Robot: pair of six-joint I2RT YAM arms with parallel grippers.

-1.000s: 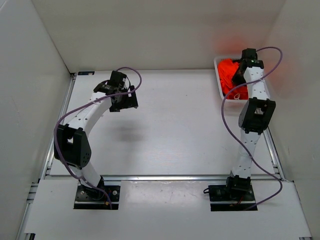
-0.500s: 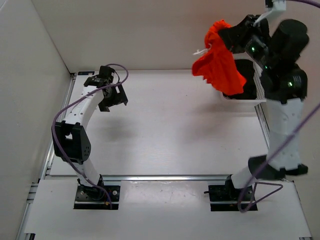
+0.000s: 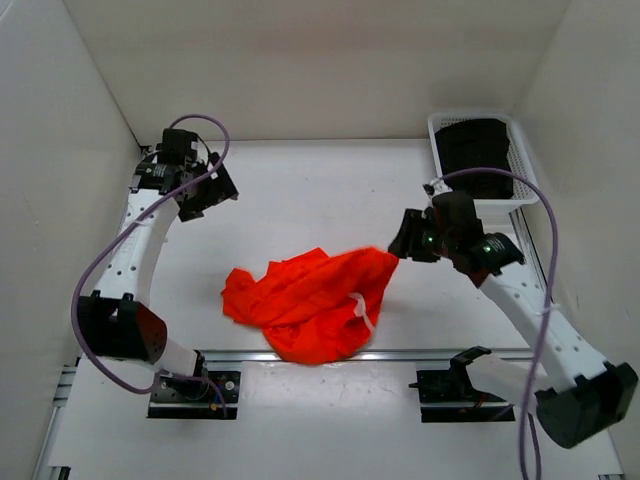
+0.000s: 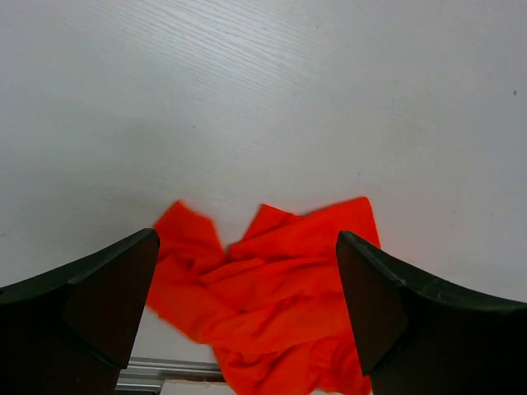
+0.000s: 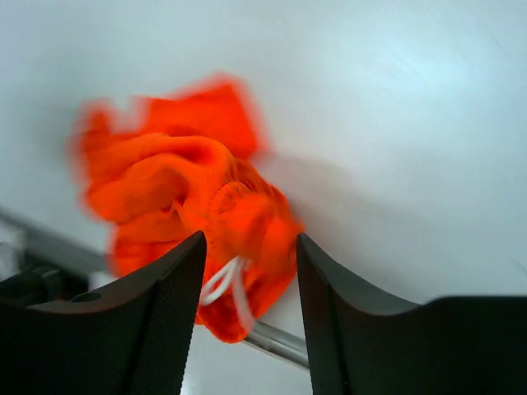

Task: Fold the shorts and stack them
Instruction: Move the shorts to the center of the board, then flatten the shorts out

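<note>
Orange-red shorts (image 3: 310, 305) are coming down in a crumpled, unfolded heap on the white surface (image 3: 320, 200), near its front edge and roughly midway between the two arm bases. One lobe overlaps the metal rail (image 3: 430, 353) at that edge. The white drawstring (image 3: 360, 308) trails across the right-hand part of the heap.

The right tool (image 3: 398, 245) hangs well above the surface, just beside the heap's far right corner. In the right wrist view its fingers (image 5: 169, 304) stand spread. The fabric and its drawstring show in the gap right at the fingertips, so the corner is judged to have just been let go and to be still dropping. Blur softens that view, so light contact at the corner cannot be ruled out.

The left tool (image 3: 212, 190) hangs near the far left corner of the surface, well apart from the shorts. Its fingers (image 4: 99, 296) are wide apart and hold nothing. This stand-off is judged to leave the middle free while giving the left wrist camera a view of the heap.

A white basket (image 3: 470, 116) with dark contents stands at the far right corner. The shorts' place in the open middle suits the step in hand, judged to be spreading the fabric flat. No fold is yet made.
</note>
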